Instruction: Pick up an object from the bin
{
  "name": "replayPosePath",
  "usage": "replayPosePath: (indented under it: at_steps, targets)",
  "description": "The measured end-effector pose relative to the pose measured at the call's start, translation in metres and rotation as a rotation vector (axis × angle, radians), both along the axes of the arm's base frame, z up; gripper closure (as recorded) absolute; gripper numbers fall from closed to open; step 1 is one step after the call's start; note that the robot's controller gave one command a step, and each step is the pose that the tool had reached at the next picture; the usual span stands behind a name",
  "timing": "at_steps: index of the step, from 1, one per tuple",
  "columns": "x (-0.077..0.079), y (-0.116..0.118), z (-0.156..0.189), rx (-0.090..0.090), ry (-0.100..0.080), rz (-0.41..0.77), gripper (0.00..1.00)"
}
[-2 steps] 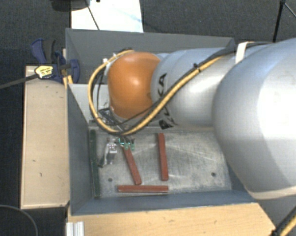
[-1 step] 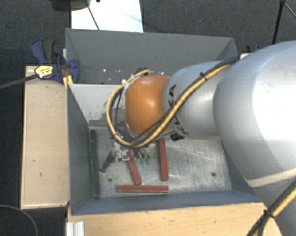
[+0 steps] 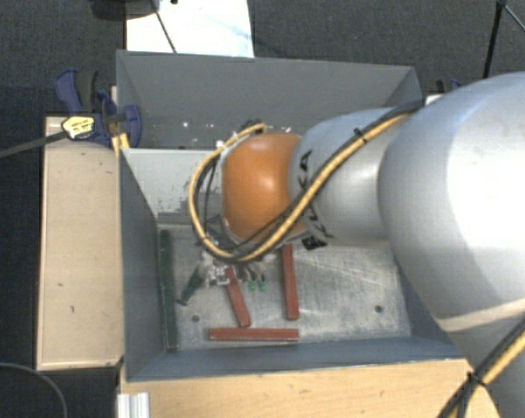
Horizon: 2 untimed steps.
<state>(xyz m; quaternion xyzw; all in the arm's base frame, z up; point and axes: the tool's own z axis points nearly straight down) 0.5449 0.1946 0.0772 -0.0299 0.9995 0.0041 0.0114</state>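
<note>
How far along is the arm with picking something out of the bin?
Done: the gripper is down in the bin, at the top end of a slanted reddish-brown stick. In hand: nothing visibly lifted; that stick and a dark green strip lie on the floor. Left: securing a grasp, then the lift.

Looks like robotics lab cell: grey metal bin on dark carpet floor, cabled arm in from 3 o'clock, paper sheet at 12 o'clock.
</note>
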Motion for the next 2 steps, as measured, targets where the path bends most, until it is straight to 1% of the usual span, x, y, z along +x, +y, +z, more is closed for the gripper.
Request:
replayPosePath:
  at_steps: [1,2]
  targets:
    - [-0.0348,-0.0490,-0.0048,-0.009,0.015,0.244,0.00]
    - [-0.0344,-0.0485,-0.0048,-0.009,0.015,0.243,0.00]
